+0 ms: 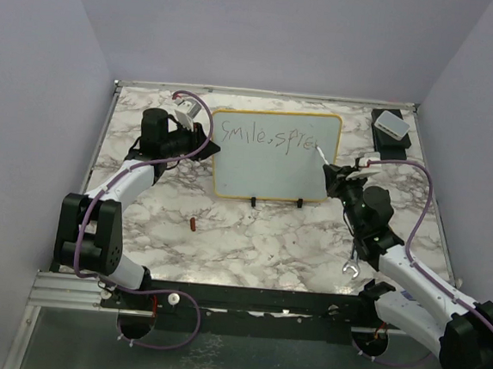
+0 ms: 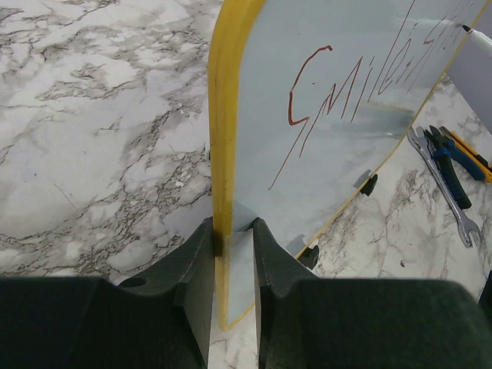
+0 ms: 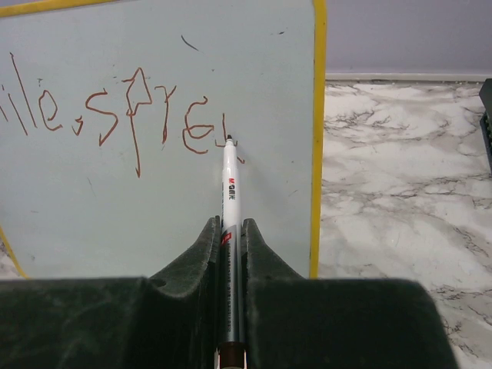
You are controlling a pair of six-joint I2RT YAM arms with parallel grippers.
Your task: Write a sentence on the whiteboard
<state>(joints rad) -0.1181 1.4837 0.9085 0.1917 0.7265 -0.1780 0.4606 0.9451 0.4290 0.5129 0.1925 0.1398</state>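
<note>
Left fingers (image 2: 192, 265) clamp the whiteboard (image 2: 346, 181) by its rim; it looks light, stiff, slick; right fingers (image 3: 261, 257) pinch the marker (image 3: 231, 184), tip at the half-written sentence (image 3: 137, 123).

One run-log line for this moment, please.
left gripper: clamped on whiteboard left edge | right gripper: holding marker, tip at last letter | sentence: unfinished, reads "smile, spre"

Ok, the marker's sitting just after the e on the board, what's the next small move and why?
Probably finish the next letter with a small, tight stroke. The marker tip is at the whiteboard just right of "spre", gripped in the right gripper, and the yellow rim is close, so room on this line is short. The left gripper clamps the board's edge.
</note>
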